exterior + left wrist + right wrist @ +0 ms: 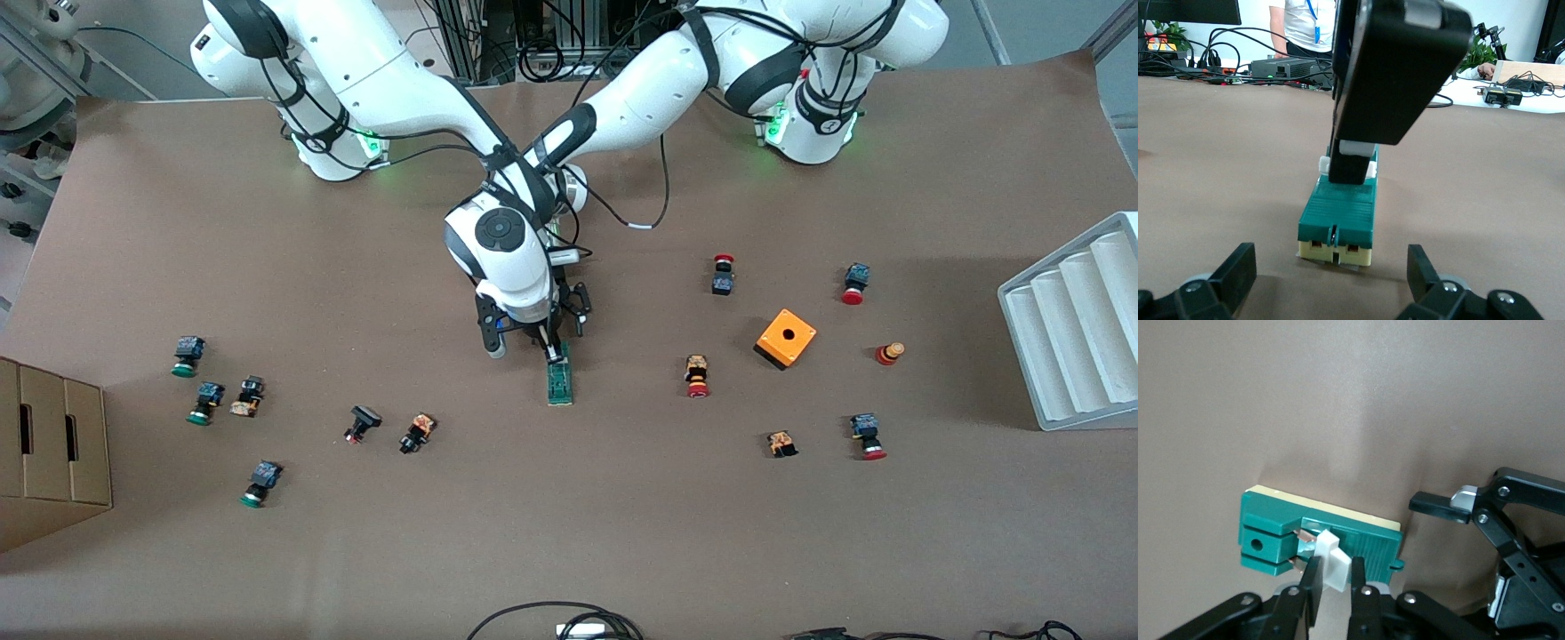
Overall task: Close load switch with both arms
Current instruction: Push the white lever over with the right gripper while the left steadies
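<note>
The load switch [560, 382] lies mid-table with its long axis toward the front camera; the right gripper [1333, 570] pinches its white block [1332, 559] from above, while the left gripper [1328, 280] waits wide open at its end.

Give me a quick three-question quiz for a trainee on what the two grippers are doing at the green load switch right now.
1. True or false: the left gripper is shut on the load switch.
2. What does the right gripper pinch? A) the switch's white block; B) a red-capped button; C) nothing.
3. Fill in: the orange box lies toward the ___ arm's end of the table.

Key: 1 false, its fingers stand open at the switch's end. 2 A. 3 left.
</note>
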{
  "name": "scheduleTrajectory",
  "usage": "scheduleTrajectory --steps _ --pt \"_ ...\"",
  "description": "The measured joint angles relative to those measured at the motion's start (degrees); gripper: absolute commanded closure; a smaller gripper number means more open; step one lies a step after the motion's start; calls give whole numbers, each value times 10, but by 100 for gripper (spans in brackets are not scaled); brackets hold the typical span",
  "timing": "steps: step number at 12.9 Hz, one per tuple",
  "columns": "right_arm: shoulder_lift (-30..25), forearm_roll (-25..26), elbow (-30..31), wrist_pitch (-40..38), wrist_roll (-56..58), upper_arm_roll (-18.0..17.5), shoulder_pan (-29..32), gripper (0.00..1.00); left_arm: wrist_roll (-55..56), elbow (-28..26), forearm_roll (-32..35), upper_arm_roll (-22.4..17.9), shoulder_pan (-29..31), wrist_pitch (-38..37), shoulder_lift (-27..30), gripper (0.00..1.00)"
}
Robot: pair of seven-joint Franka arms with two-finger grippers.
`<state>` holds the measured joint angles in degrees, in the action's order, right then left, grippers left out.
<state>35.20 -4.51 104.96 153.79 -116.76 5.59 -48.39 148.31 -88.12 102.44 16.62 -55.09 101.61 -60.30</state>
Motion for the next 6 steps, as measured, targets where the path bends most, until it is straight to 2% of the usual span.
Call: scheduleTrajectory --steps 6 --pt "0 -2 -4 -7 -5 0 1 78 0 0 0 0 0 0 0 0"
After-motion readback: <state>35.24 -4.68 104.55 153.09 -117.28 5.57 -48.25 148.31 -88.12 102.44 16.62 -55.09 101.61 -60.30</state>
